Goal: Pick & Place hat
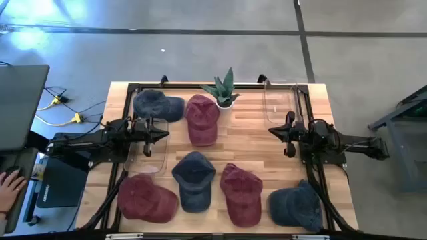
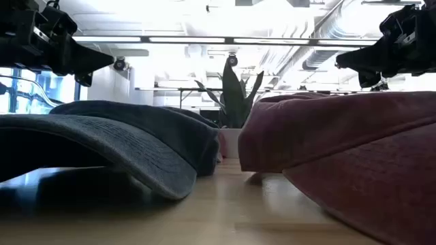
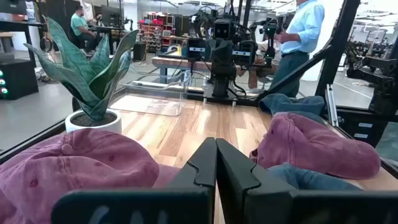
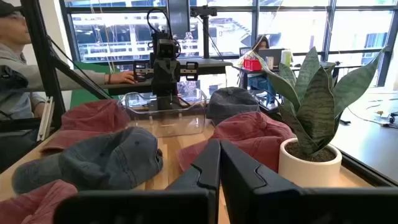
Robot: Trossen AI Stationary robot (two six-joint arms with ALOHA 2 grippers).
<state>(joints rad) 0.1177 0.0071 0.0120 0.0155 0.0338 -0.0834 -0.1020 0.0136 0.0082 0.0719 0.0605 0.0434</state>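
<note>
Six caps lie crown-up on the wooden table: a blue one and a maroon one toward the far edge, and a maroon, a blue, a maroon and a blue one along the near edge. My left gripper hovers shut above the table's left half, pointing right; its wrist view shows the fingers closed with nothing between them. My right gripper hovers shut on the right, pointing left, its fingers closed and empty. Both hang well above the caps in the low view.
A potted snake plant stands at the middle of the far edge. A clear plastic bin sits under the left arm and another at the far right. A person's hand rests off the table at the left.
</note>
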